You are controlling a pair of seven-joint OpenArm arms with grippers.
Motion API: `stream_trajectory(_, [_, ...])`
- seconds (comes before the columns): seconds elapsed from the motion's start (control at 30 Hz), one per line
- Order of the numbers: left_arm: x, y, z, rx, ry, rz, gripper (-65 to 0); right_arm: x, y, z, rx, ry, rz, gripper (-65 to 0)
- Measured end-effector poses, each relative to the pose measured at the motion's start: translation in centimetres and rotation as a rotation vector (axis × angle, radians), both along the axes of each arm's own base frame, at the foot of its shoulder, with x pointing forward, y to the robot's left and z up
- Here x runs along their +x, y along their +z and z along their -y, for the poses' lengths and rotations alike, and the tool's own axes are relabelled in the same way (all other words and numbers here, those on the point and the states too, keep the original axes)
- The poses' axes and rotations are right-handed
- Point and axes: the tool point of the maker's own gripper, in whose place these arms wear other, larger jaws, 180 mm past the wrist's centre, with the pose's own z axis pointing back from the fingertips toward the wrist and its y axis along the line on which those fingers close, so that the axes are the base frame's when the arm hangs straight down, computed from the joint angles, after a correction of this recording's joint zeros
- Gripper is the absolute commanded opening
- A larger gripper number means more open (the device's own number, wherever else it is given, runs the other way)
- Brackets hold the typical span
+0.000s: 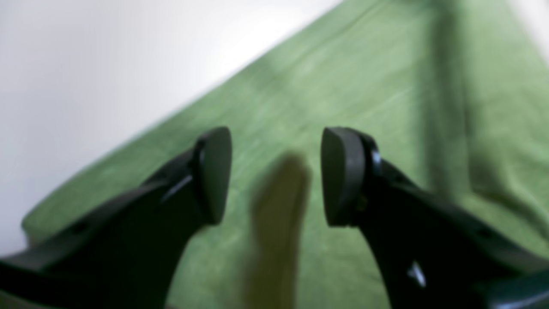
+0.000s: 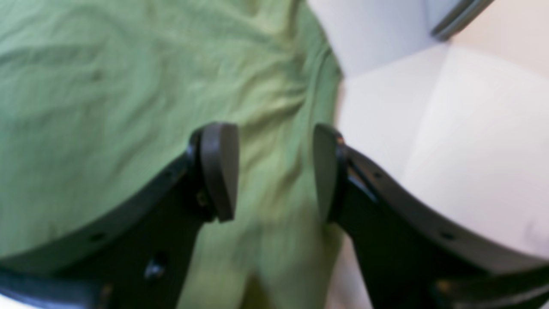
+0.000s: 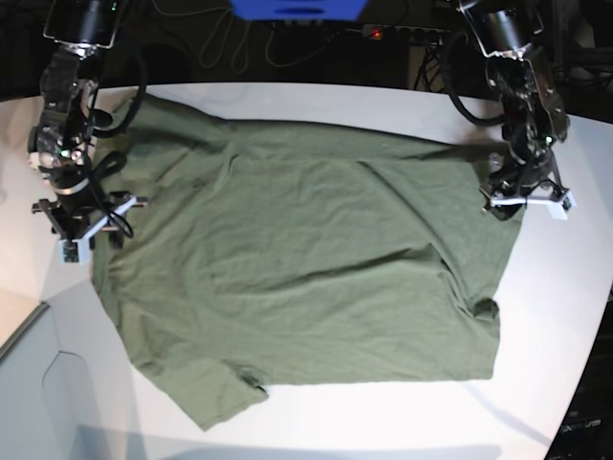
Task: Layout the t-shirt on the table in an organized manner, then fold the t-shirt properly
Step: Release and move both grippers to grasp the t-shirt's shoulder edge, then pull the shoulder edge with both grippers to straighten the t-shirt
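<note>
The olive-green t-shirt (image 3: 306, 268) lies spread nearly flat on the white table (image 3: 560, 326), lightly wrinkled, with one sleeve (image 3: 215, 398) sticking out at the front left. My left gripper (image 3: 525, 199) stands open over the shirt's right edge. In the left wrist view, the left gripper (image 1: 276, 143) has its pads wide apart above green cloth (image 1: 364, 77), and a blurred olive streak shows low between them. My right gripper (image 3: 81, 225) is open at the shirt's left edge. In the right wrist view, the right gripper (image 2: 274, 143) straddles a ridge of cloth (image 2: 128, 86) next to bare table (image 2: 463, 137).
Cables and a power strip (image 3: 402, 34) lie behind the table, beside a blue object (image 3: 297, 8). The table's edge and a lower grey surface (image 3: 34, 383) are at the front left. The curved table edge (image 3: 592, 383) runs down the right.
</note>
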Motion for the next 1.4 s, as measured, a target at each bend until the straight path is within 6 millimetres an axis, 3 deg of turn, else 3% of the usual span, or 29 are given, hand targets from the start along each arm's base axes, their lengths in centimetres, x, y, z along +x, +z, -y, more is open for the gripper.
stream_trajectory(0.2, [-1.2,0.3,-0.7,0.027,-0.016,-0.011,-32.2,-3.5,0.3,-0.9,-0.05,0.074,-0.09,-35.6])
stream_trajectory(0.37, [-1.6,1.2,-1.1,0.05,-0.023,0.0,-32.2,-4.7,1.7,-1.3,-0.08,0.088,-0.097,-30.0])
stream_trajectory(0.7, [-1.9,1.4,-1.4,0.064,-0.02,0.003,-32.2,-8.1,-0.5,-1.0,-0.087,0.079,-0.241,-29.6])
stream_trajectory(1.07, [-1.9,1.4,-1.4,0.064,-0.02,0.003,-32.2,-10.4,-2.6,-5.2,-0.054,0.198,-0.314,-30.2])
stream_trajectory(1.13, [-1.9,1.4,-1.4,0.064,-0.021,0.002,-32.2,-10.5,-2.7,-5.7,-0.048,0.21,-0.318,-32.7])
stream_trajectory(1.23, [-2.3,1.2,-1.4,0.065,-0.021,-0.005,-32.2,-10.4,-2.7,-5.9,-0.049,0.219,-0.312,-41.7])
stream_trajectory(1.4, [-2.8,0.9,-1.4,0.064,-0.021,-0.016,-32.2,-10.9,-2.9,-5.8,-0.047,0.216,-0.32,-65.0])
